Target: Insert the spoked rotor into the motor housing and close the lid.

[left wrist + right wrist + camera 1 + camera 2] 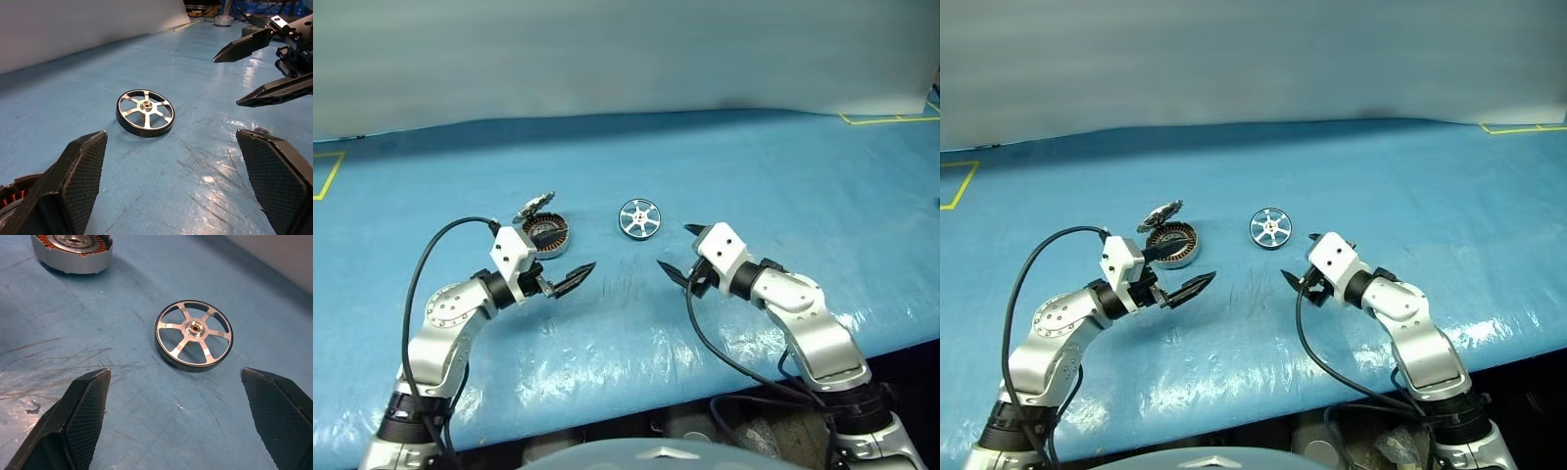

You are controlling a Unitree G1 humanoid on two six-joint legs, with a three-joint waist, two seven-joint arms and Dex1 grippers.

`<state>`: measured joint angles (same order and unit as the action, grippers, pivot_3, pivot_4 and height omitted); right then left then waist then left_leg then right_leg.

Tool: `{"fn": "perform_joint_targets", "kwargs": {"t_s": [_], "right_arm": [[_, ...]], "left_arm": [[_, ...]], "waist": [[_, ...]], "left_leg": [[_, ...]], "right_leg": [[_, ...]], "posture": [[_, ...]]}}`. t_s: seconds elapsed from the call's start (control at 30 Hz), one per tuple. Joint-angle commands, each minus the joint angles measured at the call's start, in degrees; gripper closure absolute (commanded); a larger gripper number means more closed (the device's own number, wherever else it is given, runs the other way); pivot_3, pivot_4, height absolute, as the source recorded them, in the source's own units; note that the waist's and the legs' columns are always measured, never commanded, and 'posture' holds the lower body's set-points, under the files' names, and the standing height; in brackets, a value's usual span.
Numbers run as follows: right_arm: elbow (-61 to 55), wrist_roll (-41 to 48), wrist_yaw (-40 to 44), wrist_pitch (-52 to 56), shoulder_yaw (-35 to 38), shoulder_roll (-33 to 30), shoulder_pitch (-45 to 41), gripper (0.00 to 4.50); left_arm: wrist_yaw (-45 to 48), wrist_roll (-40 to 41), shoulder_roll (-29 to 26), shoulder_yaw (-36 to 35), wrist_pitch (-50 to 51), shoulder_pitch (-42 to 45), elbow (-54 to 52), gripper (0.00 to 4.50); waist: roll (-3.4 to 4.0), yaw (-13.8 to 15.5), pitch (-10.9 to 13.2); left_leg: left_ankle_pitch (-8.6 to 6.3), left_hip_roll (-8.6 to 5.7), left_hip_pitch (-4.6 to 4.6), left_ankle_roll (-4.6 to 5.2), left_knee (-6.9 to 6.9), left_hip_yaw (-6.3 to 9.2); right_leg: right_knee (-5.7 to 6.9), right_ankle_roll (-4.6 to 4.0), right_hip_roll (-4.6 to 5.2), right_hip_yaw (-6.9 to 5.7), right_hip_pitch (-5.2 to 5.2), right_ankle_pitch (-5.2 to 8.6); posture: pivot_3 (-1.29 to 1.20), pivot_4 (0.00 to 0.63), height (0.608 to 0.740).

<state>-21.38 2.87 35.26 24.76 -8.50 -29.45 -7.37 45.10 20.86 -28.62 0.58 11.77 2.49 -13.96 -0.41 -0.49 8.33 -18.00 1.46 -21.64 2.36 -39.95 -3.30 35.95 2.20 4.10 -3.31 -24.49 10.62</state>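
- Spoked rotor (639,217) lying flat on the blue table cover (783,186), hub up, six silver spokes inside a dark rim, near the middle of the scene.
- Motor housing (546,235) resting to the left of the rotor, apart from it, with a clear strip of blue cover between the two.
- Ring of copper-brown windings visible inside the grey case, open to the top.
- Lid (534,207) hinged at the far-left rim of the housing, tipped up and back, not covering the windings.
- Left gripper (570,280) hanging just above the cover, near of the housing and a little to its right, pointing right toward the other gripper; black fingers spread wide, nothing between them.
- Right gripper (680,251) hovering near and to the right of the rotor, pointing left and slightly down; fingers likewise spread wide and empty.
- Neither gripper touching rotor, housing or lid; tips of the two facing each other across a gap of bare cover.
- Rotor framed between the textured fingers (80,423) in the right wrist view, housing at the far edge beyond it.
- Fine dark scratch marks (210,166) on the cover between the grippers, near of the rotor.
- Yellow tape lines (328,174) at the far left and far right corners of the cover.
- Pale wall (626,49) behind the far edge of the table.
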Motion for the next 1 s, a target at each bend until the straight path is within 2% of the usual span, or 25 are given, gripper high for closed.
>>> {"fn": "perform_joint_targets", "kwargs": {"t_s": [0.03,0.53,0.87,1.0], "right_arm": [[-2.43,0.31,0.35,1.07,0.28,-0.78,-0.19,0.03],[-3.09,-0.49,0.02,1.57,-0.34,-0.83,1.22,0.03],[-3.14,-0.03,-0.15,1.8,-0.08,-0.1,0.46,0.03],[-3.49,0.07,-0.76,1.8,0.17,-0.02,1.47,0.03]], "left_arm": [[0.11,-1.1,-1.26,-0.45,-0.52,1.2,-1.21,0.0],[0.78,-1.81,-2.53,-0.7,0.16,1.14,-1.47,0.0],[-0.46,-10.07,-5.99,2.45,0.64,4.66,-0.2,0.0],[1.42,-10.87,-7.2,3.82,1.5,6.24,0.45,0.0]], "waist": [[0.0,0.01,0.0],[0.0,0.01,0.0],[0.0,0.07,0.0],[0.0,0.05,0.0]], "left_leg": [[-0.01,0.0,0.0,0.02,0.0,0.0],[0.0,0.01,0.0,0.0,0.0,-0.02],[0.0,-0.01,0.0,-0.01,0.0,-0.02],[0.0,0.0,0.0,-0.01,0.0,-0.03]], "right_leg": [[0.0,-0.07,0.0,0.0,0.0,0.04],[0.0,-0.14,0.0,0.01,0.0,0.09],[0.0,-0.13,0.0,0.02,0.0,0.08],[-0.01,-0.13,0.0,0.02,-0.01,0.08]], "posture": [[0.0,0.15,0.74],[0.0,0.15,0.74],[0.0,0.15,0.74],[0.0,0.15,0.74]]}}
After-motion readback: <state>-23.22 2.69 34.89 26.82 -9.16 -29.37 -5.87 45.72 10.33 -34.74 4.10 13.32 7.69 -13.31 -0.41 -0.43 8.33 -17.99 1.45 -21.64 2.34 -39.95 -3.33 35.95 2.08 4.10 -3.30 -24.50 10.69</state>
